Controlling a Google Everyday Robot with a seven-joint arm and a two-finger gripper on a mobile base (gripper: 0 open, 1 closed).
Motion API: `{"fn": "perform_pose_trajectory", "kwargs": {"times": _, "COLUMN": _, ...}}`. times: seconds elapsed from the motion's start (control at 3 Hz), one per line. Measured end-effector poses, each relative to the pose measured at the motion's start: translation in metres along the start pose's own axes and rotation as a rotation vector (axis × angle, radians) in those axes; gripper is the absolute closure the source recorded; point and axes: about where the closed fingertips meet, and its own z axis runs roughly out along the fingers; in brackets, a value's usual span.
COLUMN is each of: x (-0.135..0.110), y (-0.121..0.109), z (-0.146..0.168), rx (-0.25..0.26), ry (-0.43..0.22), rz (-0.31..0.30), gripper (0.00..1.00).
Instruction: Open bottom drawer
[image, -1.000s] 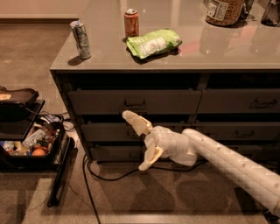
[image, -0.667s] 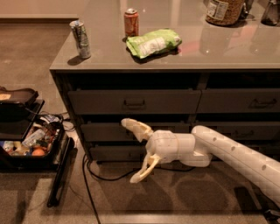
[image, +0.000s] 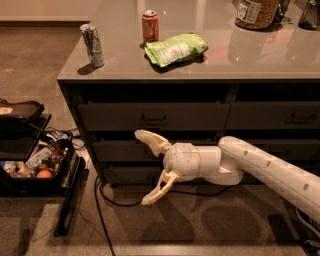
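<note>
bottom drawer (image: 120, 175) looks closed, low in the cabinet (image: 200, 75), at 7 o'clock from centre. gripper (image: 141, 167) hangs before it, fingers spread wide (nothing held); grasping the handle and pulling remain.

Looks like an office kitchenette: grey counter (image: 250, 62) over drawer stacks (image: 152, 116), soda can (image: 150, 26) and chip bag (image: 176, 49) near its left edge; gripper (image: 141, 167) low before them, fingers spread.

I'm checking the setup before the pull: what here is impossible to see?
- Bottom drawer handle: camera view, hidden behind the open tool, which hovers in front of the lower drawers.
- Jar: top cut off by the upper edge.
- Bin contents: too small to name.
</note>
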Motion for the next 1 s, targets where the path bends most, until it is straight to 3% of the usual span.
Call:
{"fn": "perform_pose_trajectory", "kwargs": {"times": 0.33, "x": 0.006, "y": 0.0, "z": 0.001, "rx": 0.032, "ry": 0.098, "rz": -0.022, "gripper": 0.0}}
{"fn": "perform_pose_trajectory", "kwargs": {"times": 0.67, "x": 0.022, "y": -0.001, "z": -0.003, "rx": 0.117, "ry": 0.319, "rz": -0.053, "gripper": 0.0}}
{"fn": "perform_pose_trajectory", "kwargs": {"times": 1.0, "x": 0.017, "y": -0.017, "z": -0.002, "rx": 0.18, "ry": 0.377, "rz": -0.094, "gripper": 0.0}}
